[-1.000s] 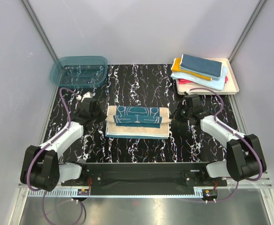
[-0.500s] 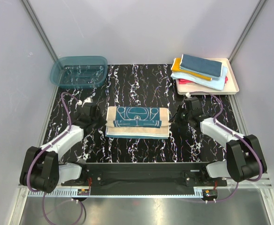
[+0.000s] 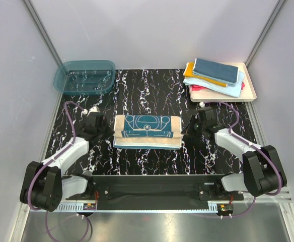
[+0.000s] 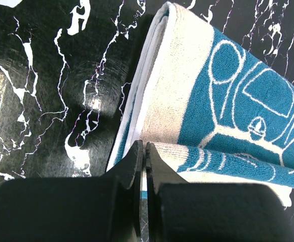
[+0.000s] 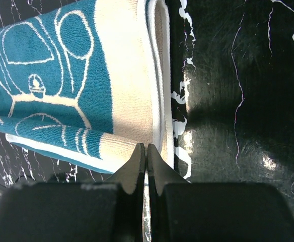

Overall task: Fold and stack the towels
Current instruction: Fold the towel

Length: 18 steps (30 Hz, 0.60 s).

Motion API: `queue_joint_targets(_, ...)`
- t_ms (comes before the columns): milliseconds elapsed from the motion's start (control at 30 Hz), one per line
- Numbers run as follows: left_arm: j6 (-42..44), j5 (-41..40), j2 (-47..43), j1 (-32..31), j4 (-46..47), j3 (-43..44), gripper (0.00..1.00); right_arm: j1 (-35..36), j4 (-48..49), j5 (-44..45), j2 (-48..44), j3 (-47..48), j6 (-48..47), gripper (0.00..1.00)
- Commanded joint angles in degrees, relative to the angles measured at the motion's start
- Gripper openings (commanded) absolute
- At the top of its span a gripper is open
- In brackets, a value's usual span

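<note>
Teal towel (image 3: 147, 126) lies mid-bench (image 3: 147, 91), half folded. Left claw (image 4: 145, 146) and right claw (image 5: 146, 147) look clamped on its flap corners. Draw both level to near hem, align edges, then release.

A dark teal towel (image 3: 147, 130) with cream border and outline drawing lies folded lengthwise at the centre of the table (image 3: 147, 91). Other folded towels (image 3: 215, 75), blue, orange-yellow, light blue and red, sit stacked on the far-right tray (image 3: 251, 91).

The left arm (image 3: 69, 150) and right arm (image 3: 233, 141) have white links, black joints and looping purple cables (image 3: 72, 121); fingers (image 4: 129, 166) are black wedges.
</note>
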Motion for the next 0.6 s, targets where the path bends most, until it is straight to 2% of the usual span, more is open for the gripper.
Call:
queue_joint_targets(0,0.56,-1.82,-1.59,0.39,0.66,-0.72,0.0,0.15,0.67,1.57,-2.3,-0.49,0.21,0.0)
queue_joint_targets(567,0.03,-2.26,-5.01,0.48,-1.01,-1.86,0.0,0.15,-0.74,2.02,-5.38,-1.81,0.82,0.01)
